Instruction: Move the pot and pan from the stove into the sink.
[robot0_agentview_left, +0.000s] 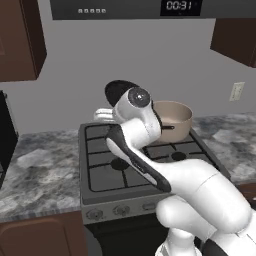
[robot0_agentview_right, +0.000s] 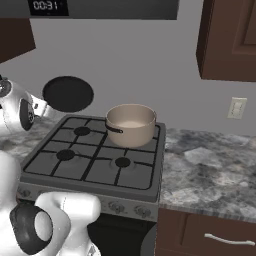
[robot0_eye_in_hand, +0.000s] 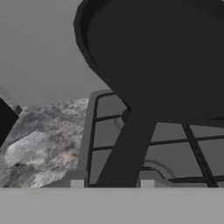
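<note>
**Clerk:** Jaws, entry one: clamped on the straight handle of the pan (robot0_eye_in_hand: 175, 57), as the hand view reads it. The handle runs down between the two finger tips at the bottom of that view, and the black dish hangs tilted in the air above the grates. Gripper (robot0_eye_in_hand: 112, 184) listed as grasping the pan.

**Checker:** Position of the pan, left to right?

**Clerk:** Item one, pan: lifted clear of the stove (robot0_agentview_left: 100, 172), above its rear left corner, dark against the grey wall in both base views. Item two, stove: grey cooktop, black grates, knobs along the front edge; the two front burners and the rear left one bare. Item three, pot (robot0_agentview_right: 131, 124): beige, upright, seated on the rear right burner near the stove's back edge, dark handle pointing left. Well apart from the pan. Item four, counter (robot0_agentview_right: 210, 170): mottled stone, running off from the stove's right edge.

**Checker:** Sink?

**Clerk:** No entry; I cannot place it from these views.

**Checker:** Progress on the task?

**Clerk:** My judgement: early. Pan picked up but not yet delivered, so its carry and its set-down remain. Pot untouched, so its whole move remains. Nothing logged as in the sink.
</note>
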